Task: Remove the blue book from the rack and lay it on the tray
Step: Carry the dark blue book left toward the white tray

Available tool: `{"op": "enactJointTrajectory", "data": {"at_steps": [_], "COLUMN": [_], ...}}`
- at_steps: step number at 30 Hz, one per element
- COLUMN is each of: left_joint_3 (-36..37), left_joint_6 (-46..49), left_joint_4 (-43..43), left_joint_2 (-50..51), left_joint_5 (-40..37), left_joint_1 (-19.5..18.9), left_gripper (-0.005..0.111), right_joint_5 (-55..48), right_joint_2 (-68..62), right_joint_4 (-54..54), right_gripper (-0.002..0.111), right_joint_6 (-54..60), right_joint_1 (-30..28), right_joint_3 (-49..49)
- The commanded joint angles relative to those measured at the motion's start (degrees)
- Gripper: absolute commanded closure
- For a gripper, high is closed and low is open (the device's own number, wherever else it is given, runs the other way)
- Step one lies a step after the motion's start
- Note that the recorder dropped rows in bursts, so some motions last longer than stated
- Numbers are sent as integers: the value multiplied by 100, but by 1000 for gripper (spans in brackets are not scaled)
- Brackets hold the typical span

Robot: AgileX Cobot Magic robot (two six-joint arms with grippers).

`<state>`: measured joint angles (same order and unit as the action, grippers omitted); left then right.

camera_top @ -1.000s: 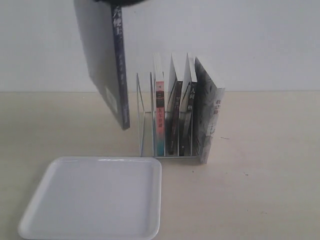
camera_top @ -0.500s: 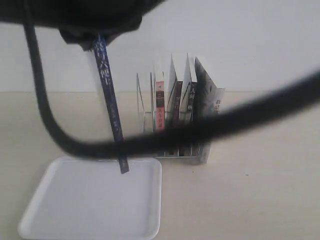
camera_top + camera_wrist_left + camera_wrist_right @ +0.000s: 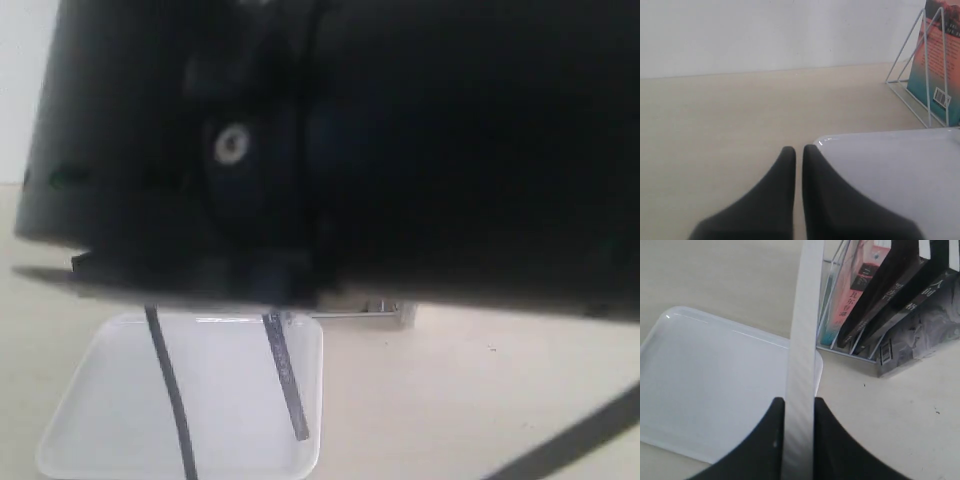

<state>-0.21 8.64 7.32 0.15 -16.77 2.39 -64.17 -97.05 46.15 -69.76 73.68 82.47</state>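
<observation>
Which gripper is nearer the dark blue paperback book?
Right. The right gripper is clamped on the thin dark blue paperback book over the glossy white square tray; the left gripper sits shut at the tray's corner, off the book.

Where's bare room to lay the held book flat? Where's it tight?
Free: the tray, its visible surface bare, bordered by the rack at one corner; bare table beside the tray too. Crowded: the rack, packed with upright books, with the grey marbled book alongside.
</observation>
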Motion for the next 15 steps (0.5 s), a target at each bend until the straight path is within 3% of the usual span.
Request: {"op": "enactJointTrajectory", "data": {"at_steps": [1,15], "left_joint_3": [21,21], "left_joint_6": [6,6], "left_joint_4": [-30,-30], "left_joint_2": [-15,-15], "left_joint_5": [5,5], "left_joint_1": [-13,-13], "left_gripper": [103,103], "right_joint_5": [312,41], "right_joint_2": [-441,-704], "right_joint_4": [514,831], "right_gripper": [108,108], "right_joint_6": [-305,-524], "right_joint_1": [11,11], "right_joint_3": [-16,-16]}}
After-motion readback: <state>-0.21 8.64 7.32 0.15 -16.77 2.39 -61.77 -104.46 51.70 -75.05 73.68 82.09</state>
